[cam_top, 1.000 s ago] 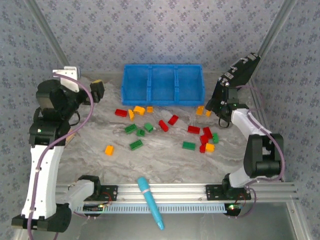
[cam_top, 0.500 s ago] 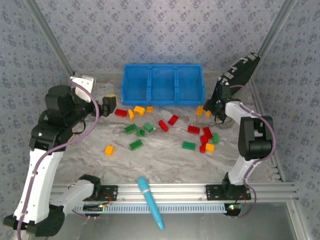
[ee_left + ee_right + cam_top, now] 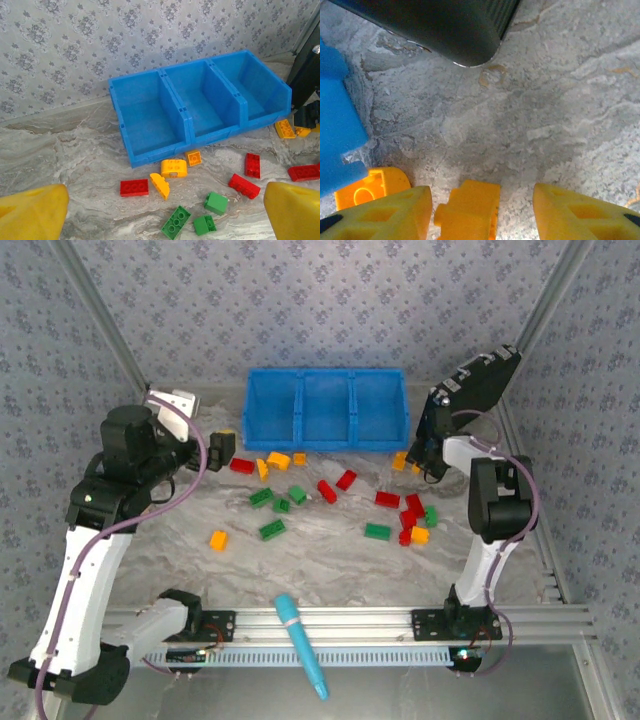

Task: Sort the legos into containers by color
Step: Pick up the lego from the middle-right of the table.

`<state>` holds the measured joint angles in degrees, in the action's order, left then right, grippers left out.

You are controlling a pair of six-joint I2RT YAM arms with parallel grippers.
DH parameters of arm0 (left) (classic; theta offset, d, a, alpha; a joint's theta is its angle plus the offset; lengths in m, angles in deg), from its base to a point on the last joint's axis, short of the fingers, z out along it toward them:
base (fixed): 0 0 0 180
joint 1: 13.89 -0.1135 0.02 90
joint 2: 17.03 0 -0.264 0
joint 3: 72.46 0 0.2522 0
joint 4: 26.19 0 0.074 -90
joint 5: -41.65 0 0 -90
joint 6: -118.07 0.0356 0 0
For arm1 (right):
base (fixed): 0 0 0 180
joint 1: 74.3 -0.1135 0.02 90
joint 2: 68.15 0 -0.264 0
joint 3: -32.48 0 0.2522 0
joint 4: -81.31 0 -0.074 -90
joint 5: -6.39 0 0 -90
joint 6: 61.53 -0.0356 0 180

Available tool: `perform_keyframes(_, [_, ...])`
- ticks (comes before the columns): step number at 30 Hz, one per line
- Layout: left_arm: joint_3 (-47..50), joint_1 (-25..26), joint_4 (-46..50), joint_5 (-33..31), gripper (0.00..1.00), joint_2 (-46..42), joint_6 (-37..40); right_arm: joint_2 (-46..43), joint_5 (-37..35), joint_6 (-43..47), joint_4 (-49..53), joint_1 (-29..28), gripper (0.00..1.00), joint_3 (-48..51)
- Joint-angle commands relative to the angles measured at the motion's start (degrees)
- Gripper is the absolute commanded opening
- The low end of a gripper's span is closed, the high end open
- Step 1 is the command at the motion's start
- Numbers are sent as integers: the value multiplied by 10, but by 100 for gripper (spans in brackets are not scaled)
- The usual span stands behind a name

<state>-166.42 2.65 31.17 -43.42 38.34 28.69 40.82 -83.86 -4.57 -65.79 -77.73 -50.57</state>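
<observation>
Evidently the right gripper [image 3: 482,215], jaws apart, straddles an orange brick [image 3: 468,202] to grasp it; the left gripper [image 3: 165,212] hovers spread.

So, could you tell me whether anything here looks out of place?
Yes: a cyan pen lies slanted across the front rail, overhanging it, and a black case stands tilted right of the blue bin.

Spread jaws flank an orange-yellow lego [image 3: 470,207] on the marble table [image 3: 545,115], near the blue bin [image 3: 337,135]
</observation>
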Motion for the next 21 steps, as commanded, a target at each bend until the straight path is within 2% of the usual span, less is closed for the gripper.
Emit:
perform_keyframes(1, [-8, 6, 1, -7, 100, -2, 13, 13, -23, -1, 4, -2, 51, -20])
perform_keyframes(6, [-6, 10, -2, -8, 100, -2, 17, 13, -43, -1, 17, -7, 37, -24])
perform_keyframes(12, [-3, 12, -2, -12, 100, -9, 21, 10, -51, 5, 35, -12, 25, -28])
perform_keyframes(21, [16, 14, -15, -15, 100, -39, 26, -39, -77, 22, 83, -31, 19, -17])
